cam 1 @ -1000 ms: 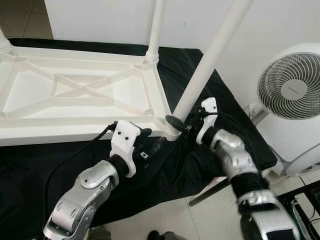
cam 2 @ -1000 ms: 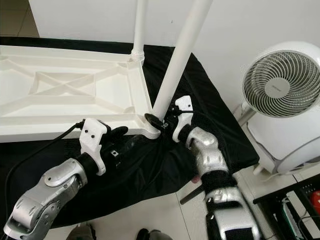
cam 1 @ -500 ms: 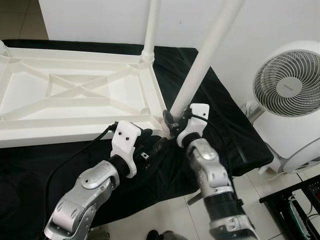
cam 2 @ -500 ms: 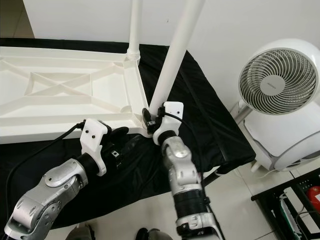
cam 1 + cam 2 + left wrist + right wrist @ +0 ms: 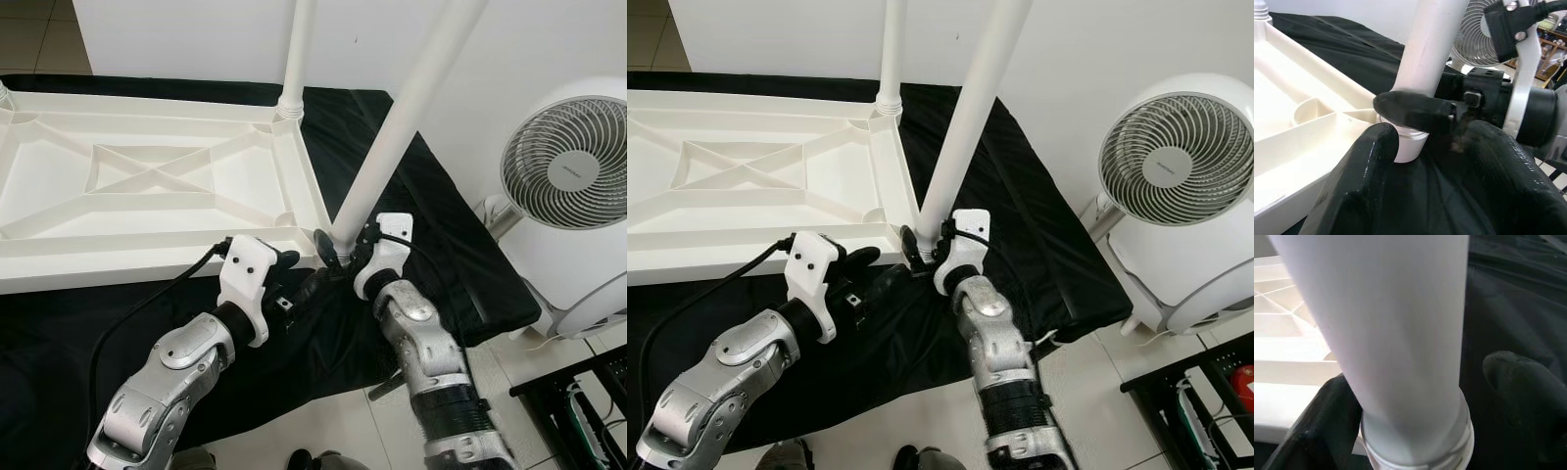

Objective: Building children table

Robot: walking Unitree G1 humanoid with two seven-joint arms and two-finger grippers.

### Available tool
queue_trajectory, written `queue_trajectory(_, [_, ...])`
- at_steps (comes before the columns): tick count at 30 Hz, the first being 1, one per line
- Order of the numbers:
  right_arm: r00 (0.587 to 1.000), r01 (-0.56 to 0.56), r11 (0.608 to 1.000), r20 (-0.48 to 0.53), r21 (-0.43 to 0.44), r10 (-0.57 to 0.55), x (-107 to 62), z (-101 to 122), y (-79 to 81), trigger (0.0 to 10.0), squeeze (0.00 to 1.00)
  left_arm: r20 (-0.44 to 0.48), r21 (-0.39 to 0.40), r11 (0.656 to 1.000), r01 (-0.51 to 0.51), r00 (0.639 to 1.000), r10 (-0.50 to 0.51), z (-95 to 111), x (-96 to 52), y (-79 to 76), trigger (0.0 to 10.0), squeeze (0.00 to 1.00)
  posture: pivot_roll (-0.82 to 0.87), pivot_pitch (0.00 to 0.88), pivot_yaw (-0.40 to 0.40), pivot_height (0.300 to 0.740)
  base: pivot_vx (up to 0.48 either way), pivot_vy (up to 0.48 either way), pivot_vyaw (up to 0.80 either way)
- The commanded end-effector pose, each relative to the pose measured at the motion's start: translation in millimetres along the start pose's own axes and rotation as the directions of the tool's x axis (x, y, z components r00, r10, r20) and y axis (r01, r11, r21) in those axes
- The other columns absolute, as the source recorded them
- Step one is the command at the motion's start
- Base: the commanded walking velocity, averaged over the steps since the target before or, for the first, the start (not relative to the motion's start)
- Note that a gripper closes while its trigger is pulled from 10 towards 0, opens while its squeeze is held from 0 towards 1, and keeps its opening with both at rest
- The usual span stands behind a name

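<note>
A white children's table (image 5: pixel 147 176) lies upside down on a black cloth (image 5: pixel 431 206). One leg (image 5: pixel 295 59) stands in its far right corner. A second leg (image 5: pixel 402 127) rises, tilted, from the near right corner socket (image 5: pixel 338 257). My right gripper (image 5: pixel 338 250) is open around that leg's base, one finger (image 5: pixel 1327 421) on each side of the tube. My left gripper (image 5: pixel 309 279) hovers just in front of the same corner, open, its fingers (image 5: pixel 1361 181) spread and holding nothing.
A white floor fan (image 5: pixel 568 166) stands close on the right, beyond the cloth's edge. A white wall (image 5: pixel 196 29) runs behind the table. A dark rack (image 5: pixel 588 401) sits at the bottom right, on the tiled floor (image 5: pixel 343 431).
My right forearm has swung from the right side in toward the middle, turning around the leg's base while staying at it. The left gripper has held its place.
</note>
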State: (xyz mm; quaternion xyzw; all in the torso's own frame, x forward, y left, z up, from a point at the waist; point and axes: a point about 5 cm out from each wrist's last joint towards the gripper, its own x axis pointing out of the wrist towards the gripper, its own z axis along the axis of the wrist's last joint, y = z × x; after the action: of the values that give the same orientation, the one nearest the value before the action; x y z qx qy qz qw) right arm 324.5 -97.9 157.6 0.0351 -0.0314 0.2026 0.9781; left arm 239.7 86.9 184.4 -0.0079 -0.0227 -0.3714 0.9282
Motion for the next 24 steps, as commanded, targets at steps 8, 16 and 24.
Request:
queue_trajectory(8, [0.953,-0.303,0.949,-0.015,-0.091,0.303,1.2,12,-24.2,10.0,0.0,-0.003,0.014,0.999,0.038,0.999,-0.038,2,-1.9,-2.0,10.0,0.0,0.21,0.126,-0.164,0.74,0.0,0.0,0.0])
queue_trajectory(16, [0.856,-0.517,0.849,-0.058,-0.111,0.513,9.6,15,-25.0,10.0,0.0,-0.003,0.021,0.999,0.04,0.999,-0.04,4,-1.7,-1.4,10.0,0.0,0.22,0.124,-0.151,0.74,0.0,0.0,0.0])
queue_trajectory(24, [0.813,-0.582,0.808,-0.105,-0.094,0.573,21.0,5,-23.3,0.0,0.0,-0.003,0.024,0.999,0.039,0.999,-0.039,5,-2.8,-1.7,10.0,0.0,0.23,0.137,-0.149,0.74,0.0,0.0,0.0])
